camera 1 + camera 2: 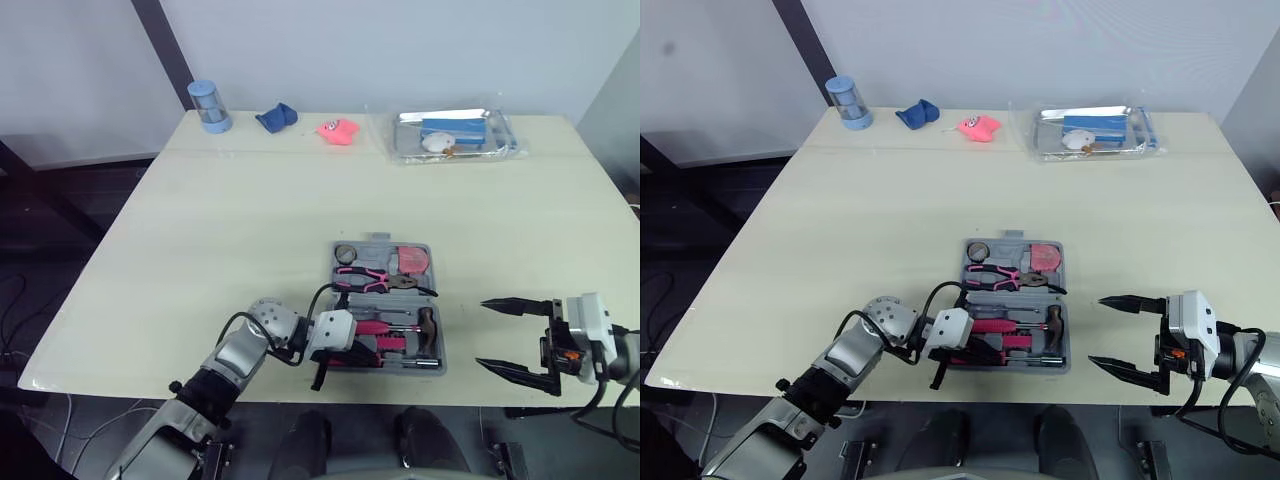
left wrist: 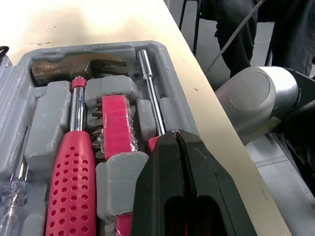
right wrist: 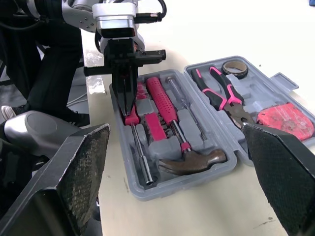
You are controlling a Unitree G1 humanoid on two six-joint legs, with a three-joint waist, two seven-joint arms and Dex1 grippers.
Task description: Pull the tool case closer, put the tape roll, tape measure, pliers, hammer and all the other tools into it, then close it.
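left end effector (image 3: 128, 110) in tool case (image 3: 197, 186)

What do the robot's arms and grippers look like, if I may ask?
The left arm is silver-grey with rounded joints and looping black cables. The left gripper and right gripper each have a white boxy housing and two long, tapering black fingers; the right housing bears a small orange mark.
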